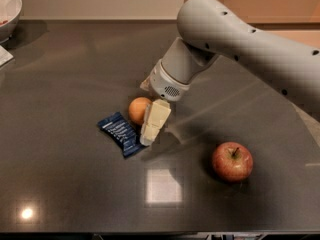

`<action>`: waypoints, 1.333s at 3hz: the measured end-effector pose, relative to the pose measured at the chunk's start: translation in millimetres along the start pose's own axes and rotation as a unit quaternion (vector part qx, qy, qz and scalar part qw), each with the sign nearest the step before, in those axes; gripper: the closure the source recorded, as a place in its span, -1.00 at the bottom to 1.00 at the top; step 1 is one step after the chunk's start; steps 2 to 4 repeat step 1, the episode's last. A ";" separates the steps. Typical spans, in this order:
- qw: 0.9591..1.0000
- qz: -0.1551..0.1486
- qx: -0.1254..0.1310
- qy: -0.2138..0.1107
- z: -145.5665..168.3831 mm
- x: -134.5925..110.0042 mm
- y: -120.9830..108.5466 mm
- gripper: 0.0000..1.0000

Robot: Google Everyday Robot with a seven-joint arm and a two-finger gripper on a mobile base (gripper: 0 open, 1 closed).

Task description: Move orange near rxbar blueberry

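1. The orange point(138, 110), small, round and matte with no stem showing, sits low on the dark surface point(75, 74) near its middle. Its lower edge is just beside the upper long edge of the rxbar blueberry point(121, 133), and I cannot tell whether the two touch.
2. The rxbar blueberry lies flat in its navy wrapper with pale print. Its long axis runs from the picture's upper left to lower right, so the orange rests along its flank and not at a crimped end.
3. My gripper point(152, 124) is down at surface level, and its pale tip is close by the side of the orange that faces the picture's right. From the gripper, the fruit lies toward the picture's left, with the bar just beyond and below it.
4. The gripper is fully open and does not have hold of the orange.
5. I judge the orange already close enough to the bar. The next move turns on pulling up and away to the right without rolling the fruit off.
6. The grey arm point(240, 39) reaches in from the upper right. A red-yellow apple point(232, 161) stands well apart toward the lower right, and a bowl point(7, 6) clips the top left corner.
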State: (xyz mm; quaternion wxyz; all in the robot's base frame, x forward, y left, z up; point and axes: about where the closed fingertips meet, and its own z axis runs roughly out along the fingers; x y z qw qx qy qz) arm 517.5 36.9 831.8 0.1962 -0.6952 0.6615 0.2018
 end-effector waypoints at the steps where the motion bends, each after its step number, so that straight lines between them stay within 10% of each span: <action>1: 1.000 0.000 0.000 0.000 0.0 0.0 0.0 -1.00; 4: 1.000 0.000 0.000 0.000 0.0 0.0 0.0 -1.00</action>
